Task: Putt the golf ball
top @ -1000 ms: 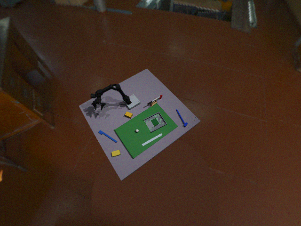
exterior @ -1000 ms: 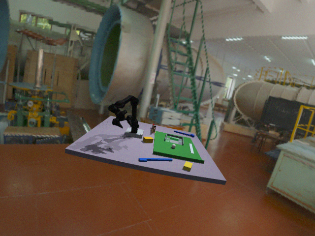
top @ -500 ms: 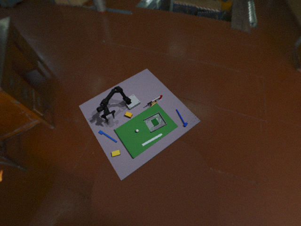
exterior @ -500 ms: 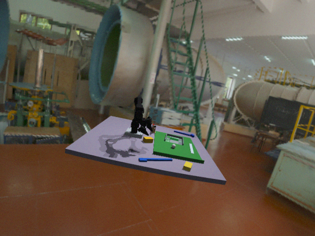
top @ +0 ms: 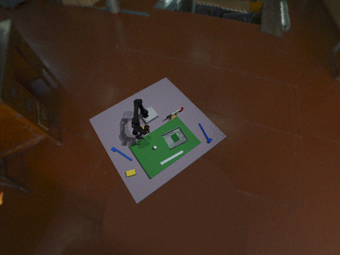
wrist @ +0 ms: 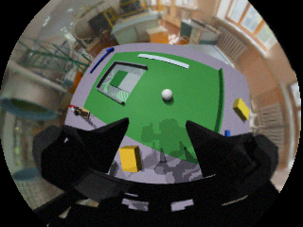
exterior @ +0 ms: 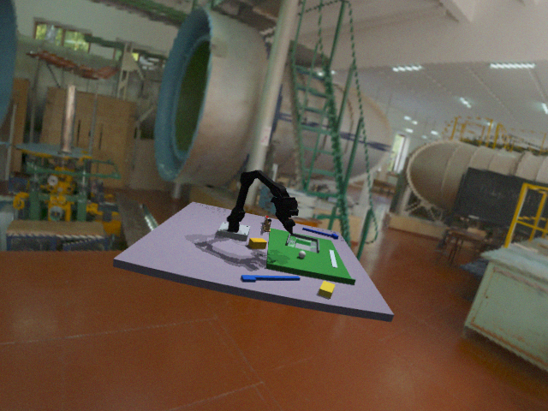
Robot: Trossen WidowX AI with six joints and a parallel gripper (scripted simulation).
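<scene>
My gripper [top: 141,135] [exterior: 289,229] [wrist: 157,121] is open and empty. It hangs over the edge of the green mat [top: 153,164] [exterior: 309,265] [wrist: 196,89] nearest the arm's base. The white golf ball [top: 154,147] [exterior: 302,254] [wrist: 167,94] lies on the mat, a short way ahead of the fingers. The raised green [top: 175,137] [exterior: 304,241] [wrist: 120,78] with its grey ramp frame sits further along the mat. The red putter [top: 175,112] [exterior: 270,220] [wrist: 81,112] rests on a small stand just off the mat, well apart from the gripper.
A yellow block [top: 143,127] [exterior: 257,242] [wrist: 131,158] lies just below the gripper. Another yellow block [top: 130,172] [exterior: 326,288] [wrist: 241,109] and two blue putters [top: 121,153] [top: 204,132] [exterior: 270,277] [exterior: 319,231] lie on the grey platform [top: 164,93]. A white strip [top: 171,158] [exterior: 333,258] [wrist: 163,60] lies on the mat.
</scene>
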